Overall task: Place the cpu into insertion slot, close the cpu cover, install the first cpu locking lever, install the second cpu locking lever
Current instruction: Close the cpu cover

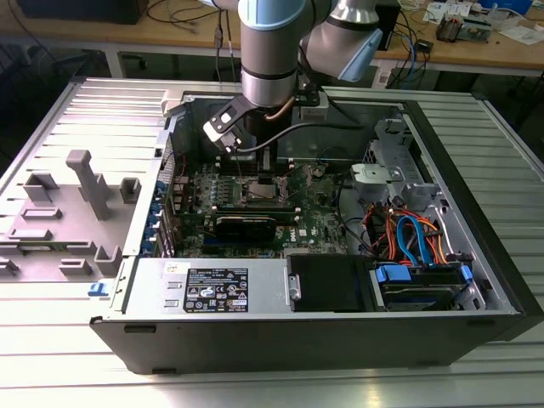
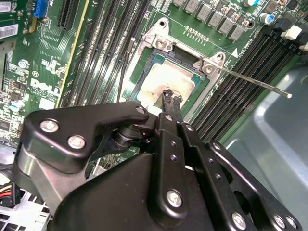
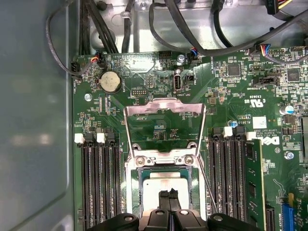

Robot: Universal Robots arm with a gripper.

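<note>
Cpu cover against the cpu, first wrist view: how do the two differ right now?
The cpu cover is swung open, off the insertion slot; the cpu lies flat in it. The cpu cover is a frame with the motherboard showing through its centre; the cpu is a solid plate. Both are silvery metal and roughly square.

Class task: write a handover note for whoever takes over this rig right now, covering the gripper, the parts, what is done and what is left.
Gripper: shut, tips right at the cpu's top; contact is unclear.
The cpu appears to lie in the insertion slot.
The cpu cover is open, swung up off the socket.
One locking lever sticks out, unlatched.
Done: cpu in the slot.
Left: closing the cover and latching both levers.
</note>
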